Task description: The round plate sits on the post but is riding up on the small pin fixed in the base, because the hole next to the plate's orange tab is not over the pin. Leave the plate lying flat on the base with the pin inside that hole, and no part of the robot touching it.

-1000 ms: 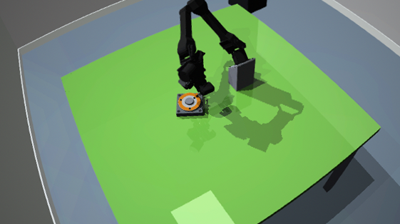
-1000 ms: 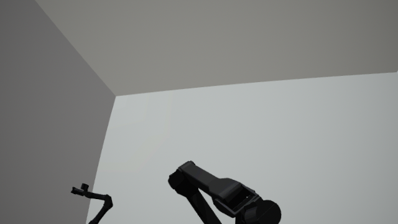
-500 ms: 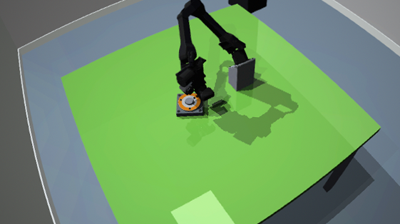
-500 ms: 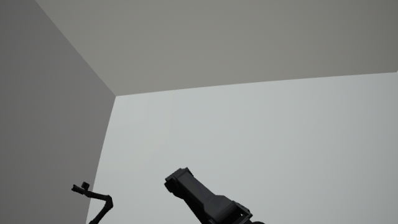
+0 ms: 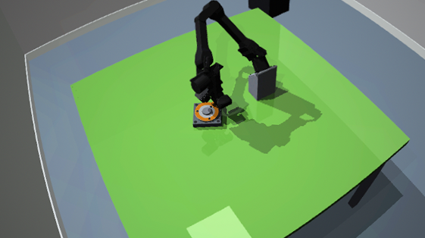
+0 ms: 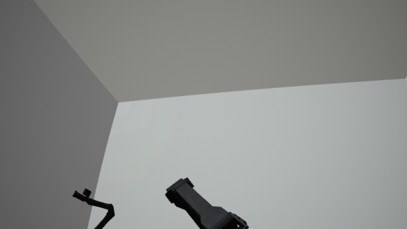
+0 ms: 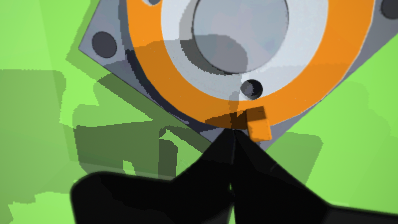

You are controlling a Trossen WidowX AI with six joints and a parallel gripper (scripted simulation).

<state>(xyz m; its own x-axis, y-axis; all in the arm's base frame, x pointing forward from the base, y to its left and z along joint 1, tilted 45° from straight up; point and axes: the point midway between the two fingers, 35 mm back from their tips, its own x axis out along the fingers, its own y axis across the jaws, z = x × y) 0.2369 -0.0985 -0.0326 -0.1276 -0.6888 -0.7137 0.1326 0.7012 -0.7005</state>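
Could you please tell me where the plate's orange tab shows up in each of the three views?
Top: too small to make out on the orange ring, near centre.
Exterior: not in it; only walls and arm.
Wrist: orange tab, lower centre, beside the shut tool.
Shared landmark: the orange ring.

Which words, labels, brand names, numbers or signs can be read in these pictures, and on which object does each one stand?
There are none: no view shows any readable text.
Round plate with its orange tab: plain orange and grey, no marking.
Base: bare grey with dark corner holes, no label.
Gripper, shut at the tab: plain black, no brand.
Grey block at the arm's foot: blank.
Exterior view: only walls and arm parts, no signs.
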